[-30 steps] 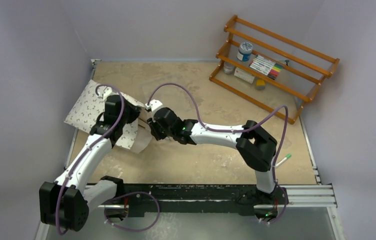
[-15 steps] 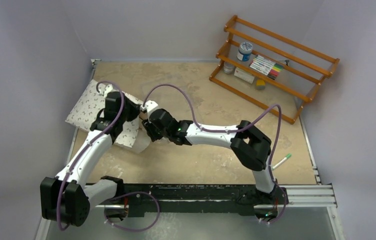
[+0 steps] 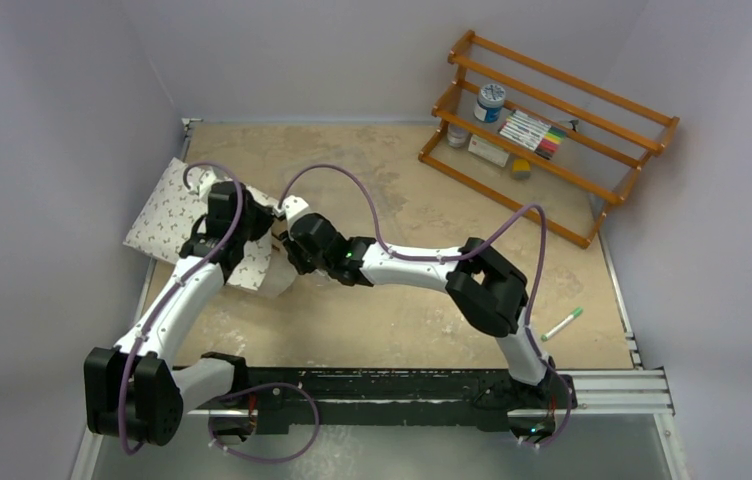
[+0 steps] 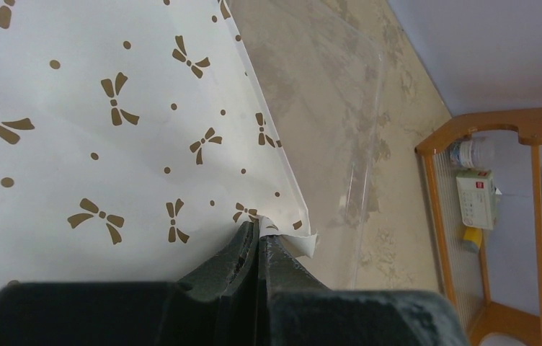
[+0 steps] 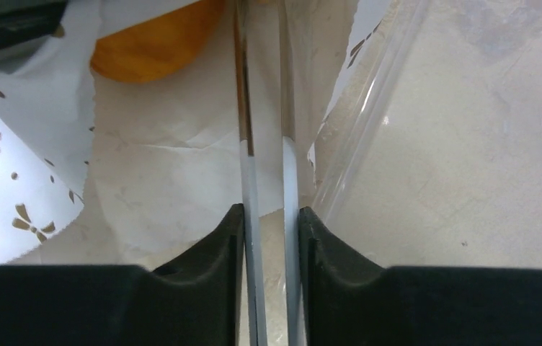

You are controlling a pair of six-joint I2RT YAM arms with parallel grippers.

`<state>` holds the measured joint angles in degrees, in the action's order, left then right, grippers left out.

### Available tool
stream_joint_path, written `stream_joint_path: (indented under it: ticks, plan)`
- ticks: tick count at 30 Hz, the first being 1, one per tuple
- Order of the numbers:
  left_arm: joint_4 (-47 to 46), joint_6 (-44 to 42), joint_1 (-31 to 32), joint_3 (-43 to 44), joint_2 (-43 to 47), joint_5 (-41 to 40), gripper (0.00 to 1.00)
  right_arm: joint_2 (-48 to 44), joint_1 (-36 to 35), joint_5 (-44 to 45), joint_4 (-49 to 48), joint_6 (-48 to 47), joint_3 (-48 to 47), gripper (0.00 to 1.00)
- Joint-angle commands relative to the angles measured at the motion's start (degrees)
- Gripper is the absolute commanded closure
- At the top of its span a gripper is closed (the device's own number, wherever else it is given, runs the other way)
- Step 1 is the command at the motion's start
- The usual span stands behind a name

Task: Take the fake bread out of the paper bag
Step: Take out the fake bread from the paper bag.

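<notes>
The paper bag [image 3: 165,213], white with small brown bow marks, lies at the table's left; its printed side fills the left half of the left wrist view [image 4: 109,130]. My left gripper [image 4: 261,234] is shut on the bag's torn edge at the mouth. My right gripper [image 5: 270,210] is shut on a pair of metal tongs [image 5: 248,108], whose two blades run between the jaws into the open mouth. One golden-orange piece of fake bread [image 5: 156,43] shows inside the bag, left of the blades; the tong tips are out of frame. In the top view both grippers meet at the bag mouth [image 3: 277,250].
A clear plastic tray [image 5: 369,122] lies on the table right beside the bag mouth, also seen as a clear plastic tray [image 4: 326,108] in the left wrist view. An orange wooden rack [image 3: 552,130] with jars and pens stands back right. A green marker [image 3: 562,323] lies near the right rail.
Both arms have shifted left and slightly back. The bag has slid left with the left gripper, and the right gripper with the tongs has stayed at the mouth.
</notes>
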<state>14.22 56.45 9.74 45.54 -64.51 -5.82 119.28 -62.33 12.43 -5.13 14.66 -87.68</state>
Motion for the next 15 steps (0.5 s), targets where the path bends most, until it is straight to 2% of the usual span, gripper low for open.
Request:
stream_joint_path:
  ticks: [1, 3, 5, 15]
  plan:
    - [-3.6, 1.2, 2.1, 3.7, 2.0, 6.2, 1.00, 1.3, -0.2, -0.3, -1.3, -2.5, -3.1, 0.84]
    - [-3.5, 1.5, 2.1, 3.7, 2.5, 5.0, 1.00, 0.6, -0.1, -0.5, -1.3, -2.5, -1.9, 0.94]
    - [-3.8, 1.9, 2.1, 3.6, 2.5, 3.9, 1.00, -0.9, -0.1, -0.8, -1.7, -2.2, -0.2, 1.00]
    - [-3.6, 2.0, 2.0, 6.0, 2.0, -0.3, 1.00, -11.6, -0.2, -1.9, -1.3, -0.1, 10.2, 1.00]
